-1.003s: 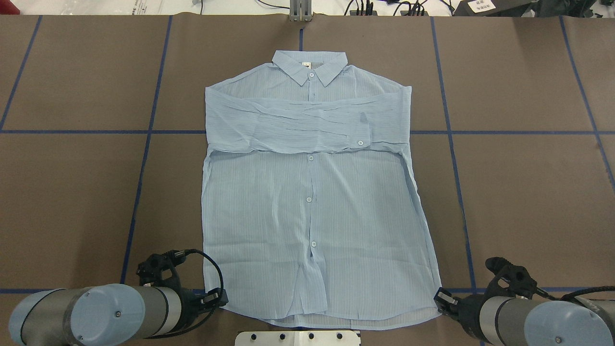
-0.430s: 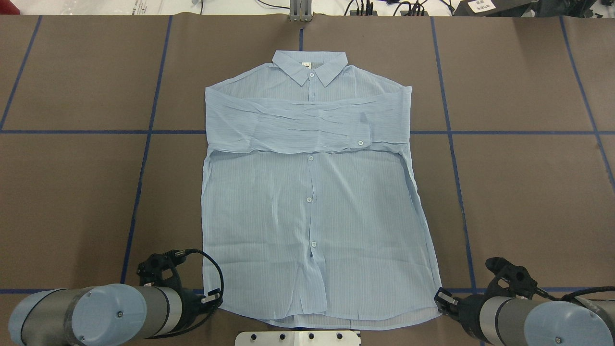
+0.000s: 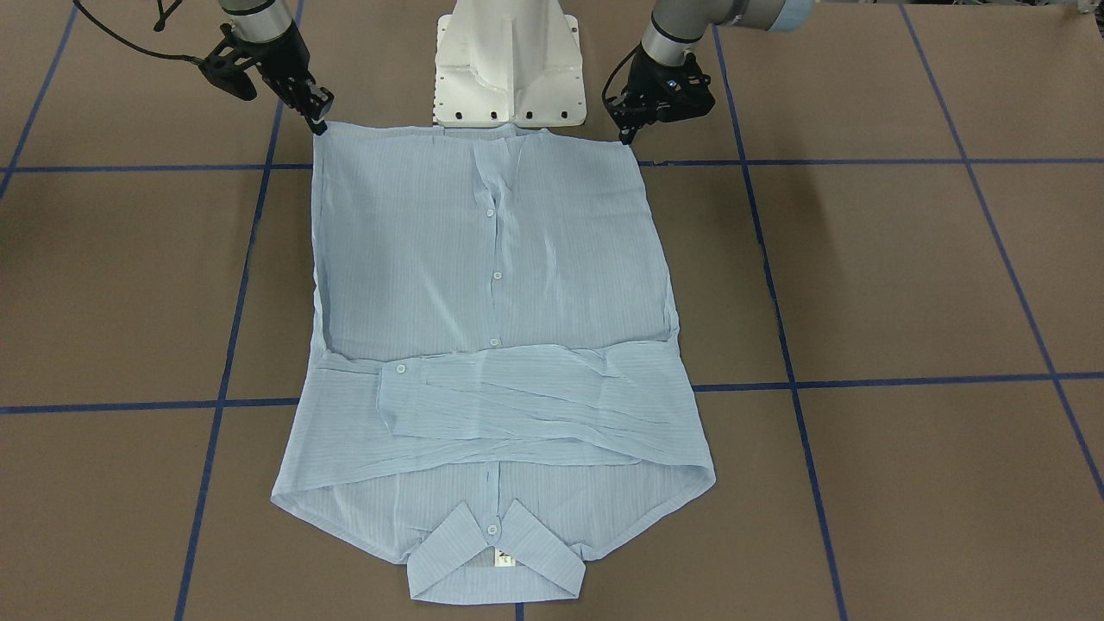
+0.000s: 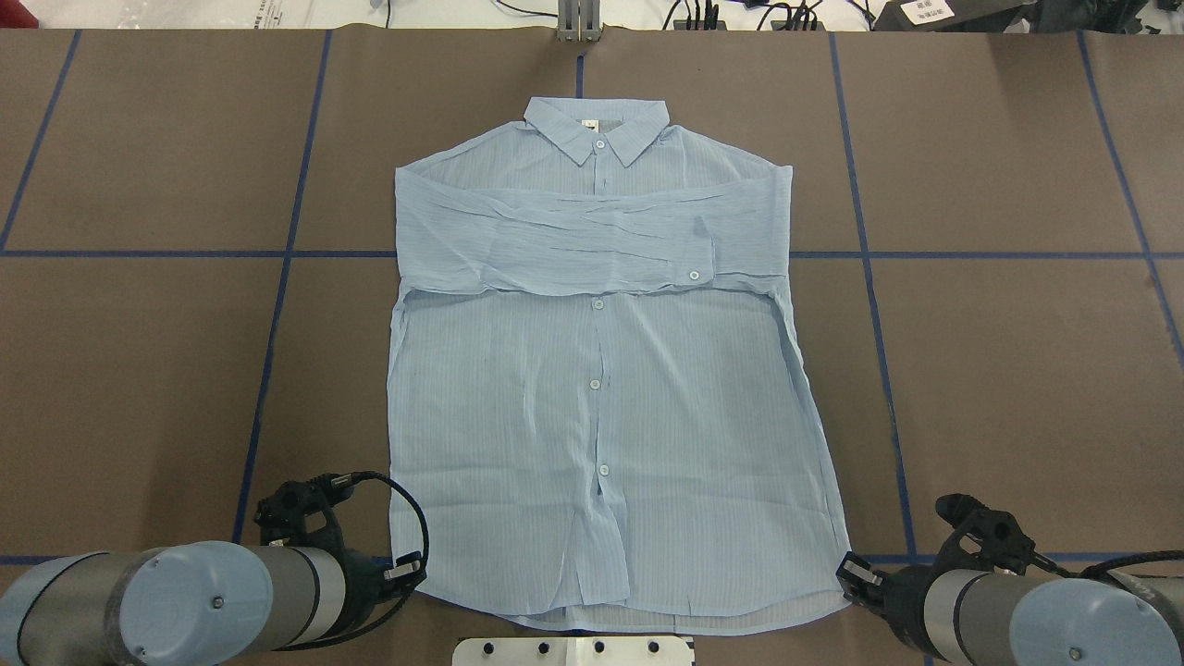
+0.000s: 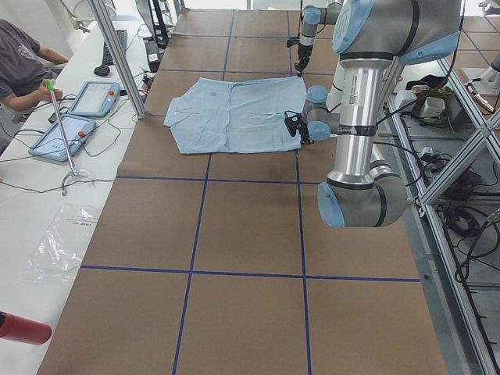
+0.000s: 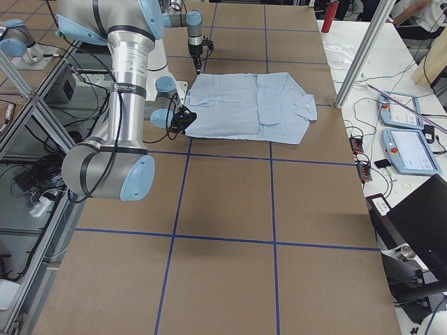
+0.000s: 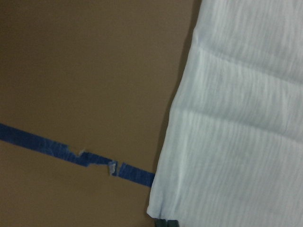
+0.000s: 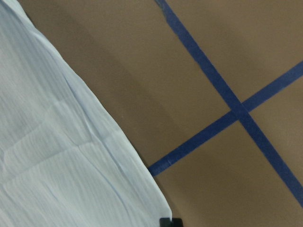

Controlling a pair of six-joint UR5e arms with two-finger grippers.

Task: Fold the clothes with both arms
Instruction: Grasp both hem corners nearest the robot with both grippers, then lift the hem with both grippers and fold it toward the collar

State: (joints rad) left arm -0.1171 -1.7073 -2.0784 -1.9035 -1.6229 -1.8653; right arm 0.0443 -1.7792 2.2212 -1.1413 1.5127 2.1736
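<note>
Both black jaws sit at hem corners of the crinkly, sheer shirt (image 3: 414,259); grip cannot be told.

You are working in a robotics lab: teach pendants (image 6: 411,150) are lying beyond the far edge of the tape-gridded worktop (image 4: 139,370).

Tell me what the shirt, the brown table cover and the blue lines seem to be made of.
Shirt: thin, matte, slightly sheer woven cloth; it crinkles finely, perhaps light cotton or a blend. Brown cover: matte, without gloss, probably paper or thin card. Blue lines: likely adhesive tape; one has a torn, ragged break.
</note>
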